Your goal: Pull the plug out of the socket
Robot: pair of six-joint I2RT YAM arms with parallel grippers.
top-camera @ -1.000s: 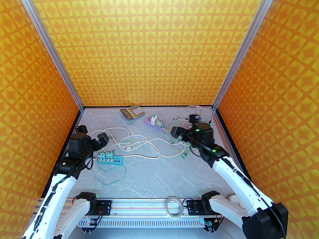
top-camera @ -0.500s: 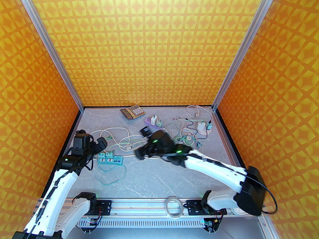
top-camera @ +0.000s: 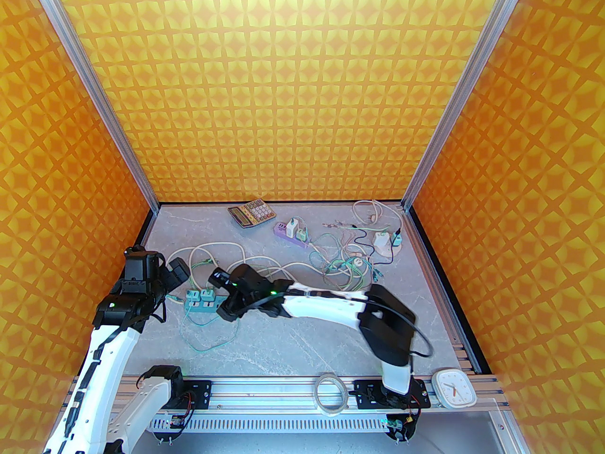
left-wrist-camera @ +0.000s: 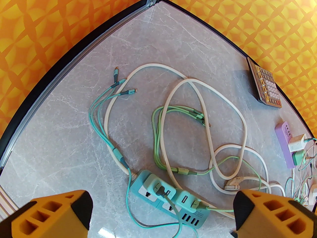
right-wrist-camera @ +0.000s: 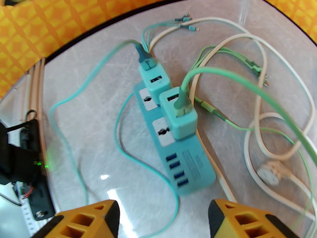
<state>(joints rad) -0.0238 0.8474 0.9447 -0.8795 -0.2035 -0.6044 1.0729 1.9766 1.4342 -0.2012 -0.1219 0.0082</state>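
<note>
A teal power strip, the socket (top-camera: 211, 305) (left-wrist-camera: 145, 182) (right-wrist-camera: 190, 167), lies on the left of the table. Two teal charger plugs (top-camera: 193, 296) (top-camera: 206, 294) stand in it side by side, each with a green cable. In the right wrist view the nearer plug (right-wrist-camera: 179, 120) is just ahead of my fingers and the other plug (right-wrist-camera: 154, 79) is behind it. My right gripper (top-camera: 221, 294) (right-wrist-camera: 163, 219) hovers over the strip's USB end, open, with nothing between its fingers. My left gripper (top-camera: 158, 272) (left-wrist-camera: 162, 212) hangs open to the left of the strip, above the table.
A long white cord (top-camera: 264, 277) loops behind the strip. Further back are a calculator (top-camera: 252, 212) and a purple strip (top-camera: 280, 229) with plugs in it. A tangle of thin cables (top-camera: 350, 263) lies at the back right. A tape roll (top-camera: 331, 392) and a white clock (top-camera: 453, 388) sit at the near edge.
My right arm has swung from the back right across the table to the teal strip, and its jaws have narrowed. My left gripper has drifted a little to the left and nearer.
</note>
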